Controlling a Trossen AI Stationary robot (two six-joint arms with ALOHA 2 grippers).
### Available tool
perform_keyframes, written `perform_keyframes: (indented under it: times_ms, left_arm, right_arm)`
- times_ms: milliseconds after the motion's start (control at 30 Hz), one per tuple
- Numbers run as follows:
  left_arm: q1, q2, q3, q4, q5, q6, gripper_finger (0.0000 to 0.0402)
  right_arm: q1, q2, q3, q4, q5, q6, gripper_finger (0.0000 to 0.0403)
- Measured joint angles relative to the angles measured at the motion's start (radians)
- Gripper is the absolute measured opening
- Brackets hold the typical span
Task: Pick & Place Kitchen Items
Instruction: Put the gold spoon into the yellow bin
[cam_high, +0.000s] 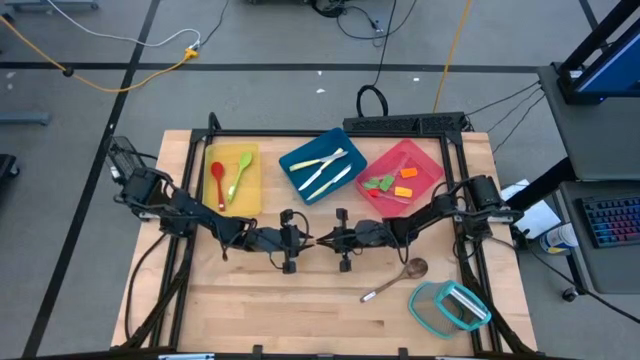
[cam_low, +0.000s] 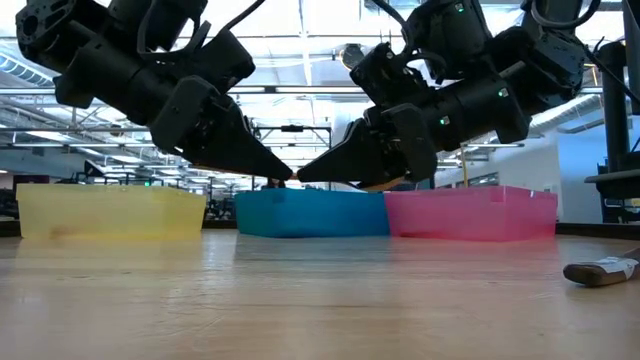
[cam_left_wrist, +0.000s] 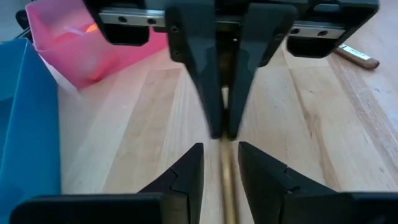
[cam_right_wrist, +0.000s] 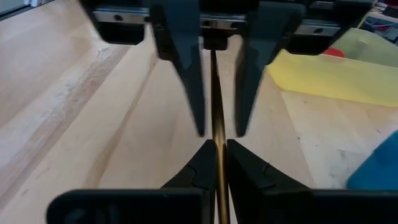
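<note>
A thin brown wooden utensil handle (cam_right_wrist: 217, 106) is held level above the table's middle, running left to right; its head is hidden. My right gripper (cam_right_wrist: 219, 144) is shut on it and also shows in the high view (cam_high: 326, 240). My left gripper (cam_left_wrist: 221, 149) faces it tip to tip, open, with one finger on each side of the same handle (cam_left_wrist: 226, 183) and a gap showing on both sides; it also shows in the high view (cam_high: 306, 238). In the low view the two grippers meet just in front of the blue tray (cam_low: 310, 212). My right gripper pinches the thin wooden handle (cam_right_wrist: 218, 163) between its two fingers. The fingers are level, point toward the table's left and lie along the handle. The handle is clear of the table and runs on between my left gripper's open fingers.
A wooden spoon (cam_high: 396, 280) lies on the table near right, beside the teal-rimmed clear container (cam_high: 450, 306). At the back stand a yellow tray (cam_high: 250, 190) with a red and a green spoon, a blue tray (cam_high: 300, 185) with cream knives, and a pink tray (cam_high: 425, 160) with small pieces.
</note>
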Motion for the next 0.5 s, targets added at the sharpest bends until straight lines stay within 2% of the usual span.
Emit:
perform_keyframes:
  times_ms: [500]
  left_arm:
    - [0.0, -0.001, 0.0, 0.0, -0.001, 0.018, 0.0101]
  right_arm:
    - [-0.031, 0.0, 0.0, 0.017, -0.044, 0.006, 0.0017]
